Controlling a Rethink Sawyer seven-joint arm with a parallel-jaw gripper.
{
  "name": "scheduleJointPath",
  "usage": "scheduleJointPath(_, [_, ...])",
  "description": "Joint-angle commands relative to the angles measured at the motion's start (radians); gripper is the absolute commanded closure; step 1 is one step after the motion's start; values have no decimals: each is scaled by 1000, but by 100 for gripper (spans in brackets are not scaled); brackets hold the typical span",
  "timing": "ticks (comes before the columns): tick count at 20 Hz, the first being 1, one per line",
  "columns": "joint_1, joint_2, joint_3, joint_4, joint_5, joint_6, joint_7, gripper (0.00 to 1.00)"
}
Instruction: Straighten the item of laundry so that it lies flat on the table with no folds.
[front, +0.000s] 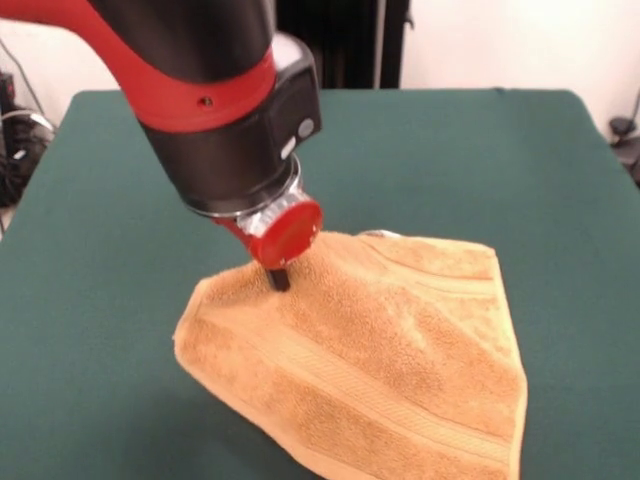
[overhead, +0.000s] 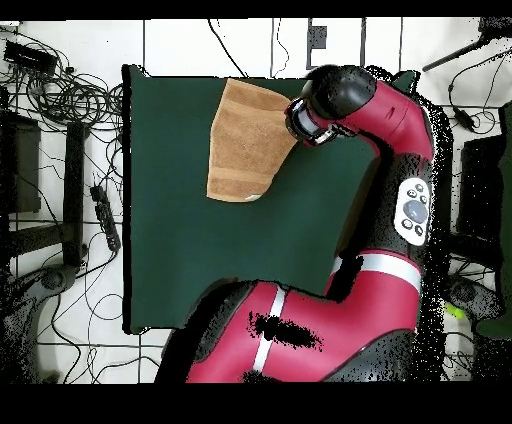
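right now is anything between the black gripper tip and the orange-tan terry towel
Nothing: in the front view the gripper grips and holds up the orange-tan terry towel near its raised fold, with no gap. The overhead view hides the contact under the arm's head.

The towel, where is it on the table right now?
In the front view the towel hangs spread out towards the table's near edge, centre-right, with the gripper holding up its upper-left peak.
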Motion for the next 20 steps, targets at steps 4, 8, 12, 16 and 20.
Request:
scheduleJointPath(4, [11,-110,144,345,-7,-132,-49,100])
scheduleJointPath(8, [2,-125,162,381,-20,-168,-51,100])
scheduleJointPath(12, [1,-139,174,421,-24,-217,-43,100])
scheduleJointPath(16, [5,-147,184,455,-24,-281,-19,100])
scheduleJointPath(20, [7,-175,194,532,-46,-334,-46,100])
